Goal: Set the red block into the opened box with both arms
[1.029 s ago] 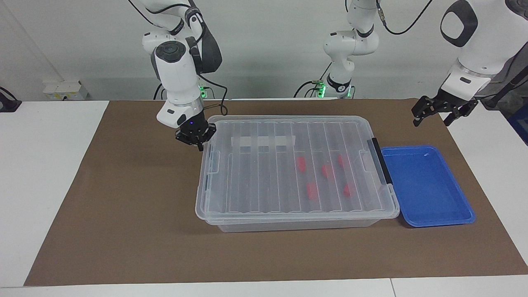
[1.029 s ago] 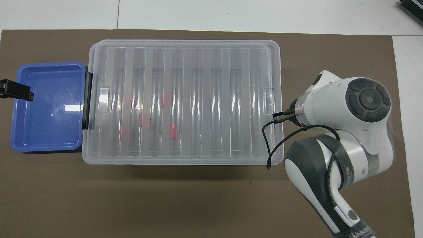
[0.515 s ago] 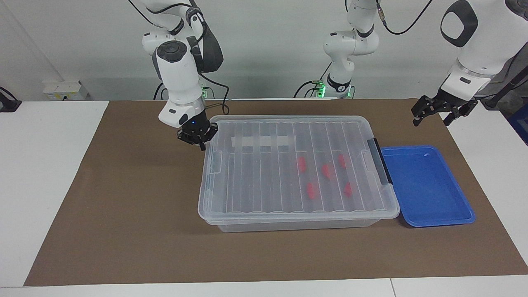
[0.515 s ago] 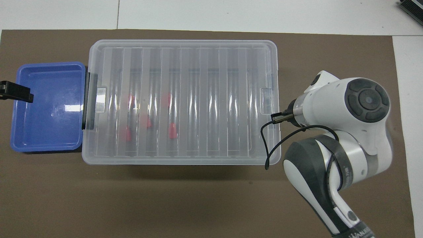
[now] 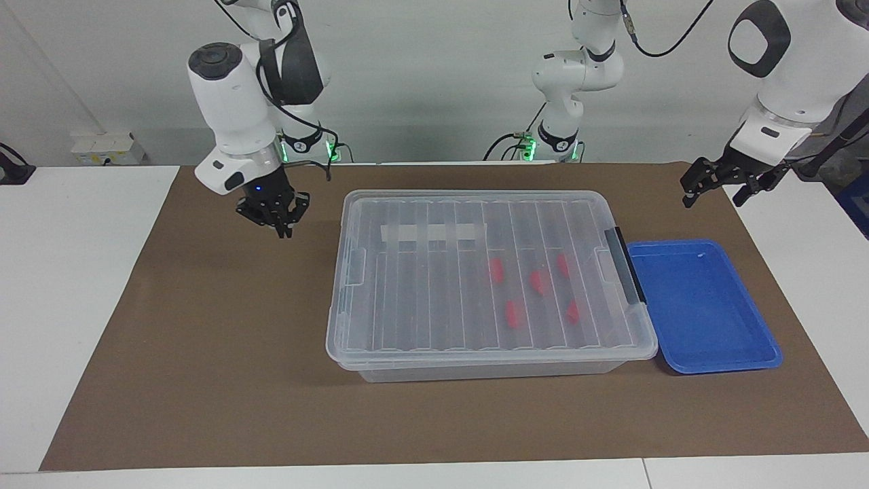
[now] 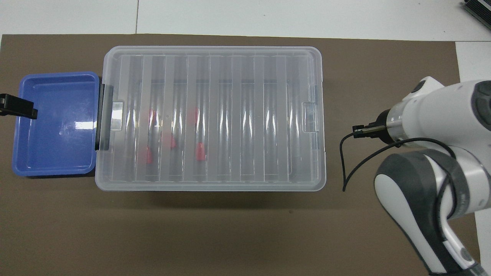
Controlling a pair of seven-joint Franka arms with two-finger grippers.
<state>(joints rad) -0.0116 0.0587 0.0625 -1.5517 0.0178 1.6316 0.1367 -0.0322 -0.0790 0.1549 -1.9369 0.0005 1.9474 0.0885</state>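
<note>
The box (image 5: 475, 363) is a large clear bin on the brown mat, with its ribbed lid (image 6: 215, 76) lying flat on top and a black clip (image 5: 626, 261) at the left arm's end. Several red blocks lie inside, seen through the lid, among them one red block (image 5: 513, 314) and another (image 6: 199, 151). My right gripper (image 5: 277, 221) hangs over bare mat beside the box's unclipped end, apart from it and holding nothing. My left gripper (image 5: 716, 190) waits open and empty in the air by the mat's edge at the left arm's end of the table.
A shallow blue tray (image 5: 703, 309) with nothing in it sits against the clipped end of the box. The brown mat (image 5: 204, 353) covers the table, with white tabletop around it. A black cable (image 6: 345, 168) loops from the right wrist.
The right gripper has pulled away from the box's unclipped end toward the right arm's end of the table. The lid's end near it has settled flat. The left arm has not moved.
</note>
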